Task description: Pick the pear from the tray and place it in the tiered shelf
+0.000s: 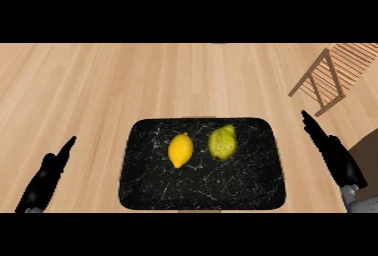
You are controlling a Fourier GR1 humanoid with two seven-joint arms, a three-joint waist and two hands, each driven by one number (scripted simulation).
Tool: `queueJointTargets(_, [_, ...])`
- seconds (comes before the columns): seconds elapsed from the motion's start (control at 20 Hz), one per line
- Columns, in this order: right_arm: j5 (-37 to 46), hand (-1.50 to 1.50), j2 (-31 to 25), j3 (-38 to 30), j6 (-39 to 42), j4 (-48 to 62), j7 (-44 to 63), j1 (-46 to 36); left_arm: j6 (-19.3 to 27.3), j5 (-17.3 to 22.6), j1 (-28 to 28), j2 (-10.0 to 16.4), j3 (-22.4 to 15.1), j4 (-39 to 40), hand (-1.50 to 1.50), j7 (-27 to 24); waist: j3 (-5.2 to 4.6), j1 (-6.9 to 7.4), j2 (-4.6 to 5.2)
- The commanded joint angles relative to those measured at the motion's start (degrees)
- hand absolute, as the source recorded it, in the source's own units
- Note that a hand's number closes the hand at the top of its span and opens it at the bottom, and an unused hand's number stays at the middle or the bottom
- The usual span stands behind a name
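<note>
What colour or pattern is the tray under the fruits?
The square tray is black with thin white marble-like veins; the head view shows it best.

left robot hand: fingers straight, low | right robot hand: fingers straight

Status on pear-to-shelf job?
Nothing done yet: the pear lies on the tray beside a lemon. Nothing in hand: left hand and right hand are open, either side of the tray. Remaining: grasp, carry to the tiered shelf.
</note>
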Motion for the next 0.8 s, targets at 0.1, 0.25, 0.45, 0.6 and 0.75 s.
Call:
queueJointTargets(0.1, [-8.66,1.50,11.08,-4.81,-2.97,-5.86,-4.91,-4.46,3.91,2.45,4.42,0.34,4.34,-14.87,0.00,-0.72,-1.61,-0.38,-0.85])
queueJointTargets(0.25, [-14.16,1.50,18.57,-7.63,-4.55,-9.75,-8.94,-8.02,4.49,4.76,7.90,1.12,8.08,-19.42,0.00,-1.78,-1.30,-1.08,-3.14])
queueJointTargets(0.45, [-22.53,-1.50,29.25,-15.89,-11.95,-9.07,-11.89,-5.63,6.43,8.92,3.59,-4.09,8.84,-22.68,0.00,-2.84,-1.32,-2.84,-0.95])
queueJointTargets(0.6, [-24.93,-1.50,30.65,-18.24,-5.96,-10.39,-19.58,-4.45,8.16,7.61,-0.23,-5.83,7.60,-23.92,0.00,-3.11,-1.55,-1.83,-0.08])
queueJointTargets(0.75, [-24.18,-1.50,26.32,-16.57,3.12,-16.57,-22.12,2.94,8.82,7.98,-3.87,-7.14,7.41,-23.46,0.00,-0.44,-1.80,-1.25,-0.13])
